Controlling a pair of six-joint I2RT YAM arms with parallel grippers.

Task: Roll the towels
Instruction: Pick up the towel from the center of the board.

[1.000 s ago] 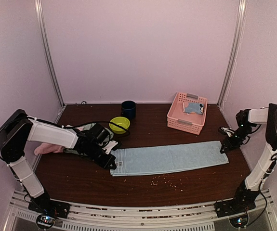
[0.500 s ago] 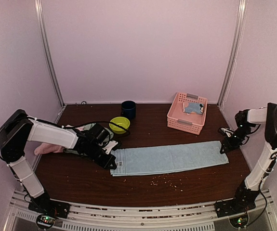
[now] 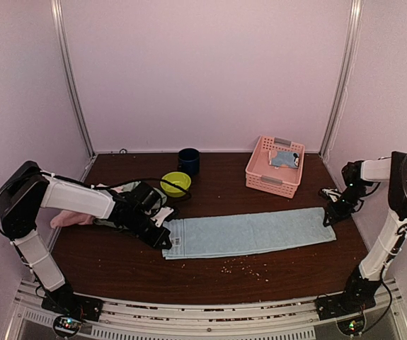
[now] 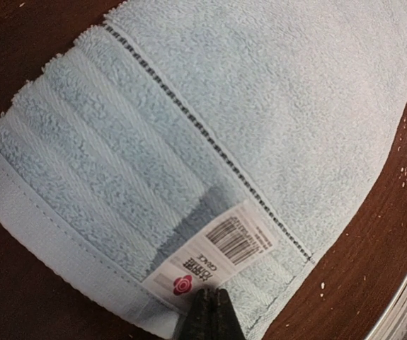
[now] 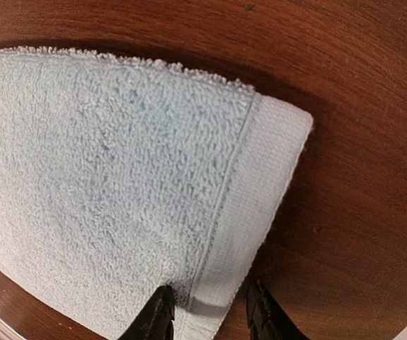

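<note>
Right end effector (image 5: 204, 312): narrowed over the last second, its fingers still apart and straddling the towel's right hem.
Left end effector (image 4: 210, 317): unchanged, closed tight at the labelled corner.
Pale blue towel (image 3: 249, 233): lay flat, lengthwise across the desk (image 3: 118, 269).
Meaning: the grip was likely nearly set; rolling had not begun.

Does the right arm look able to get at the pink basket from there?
Probably yes: bare table lies between the right arm and the pink basket, and nothing stands in the way. Its jaws straddle the pale blue towel's end, though.
</note>
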